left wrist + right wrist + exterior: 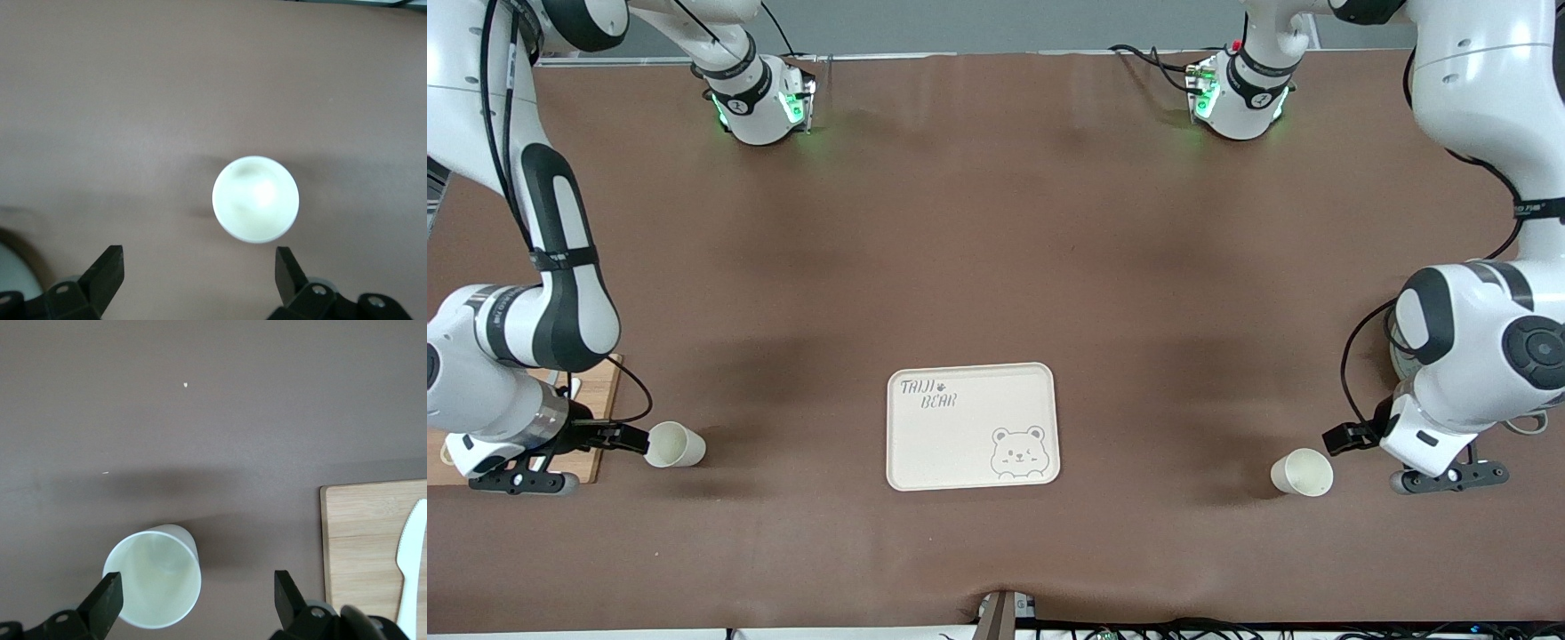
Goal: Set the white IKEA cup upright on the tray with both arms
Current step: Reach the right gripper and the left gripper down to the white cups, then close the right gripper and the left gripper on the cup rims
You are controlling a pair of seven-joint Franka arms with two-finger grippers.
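Two white cups stand upright on the brown table, one toward each arm's end: one cup (675, 444) beside the right gripper (596, 440), the other cup (1303, 472) beside the left gripper (1352, 437). Both are plain, slightly tapered and open at the top; the left wrist view looks straight down into its cup (255, 199), while the right wrist view shows its cup (153, 585) close by one finger. Each gripper has its fingers spread wide with nothing between them. Midway between the cups lies the tray (925, 453), cream, flat, with rounded corners, a raised rim, grey "TAIJI BEAR" lettering and a bear face; nothing sits on it. Bare table separates the tray from either cup, and more lies between the tray and the arm bases. Under the right arm a wooden board (363, 540) holds a white plastic knife (408, 560), near that cup but apart from it
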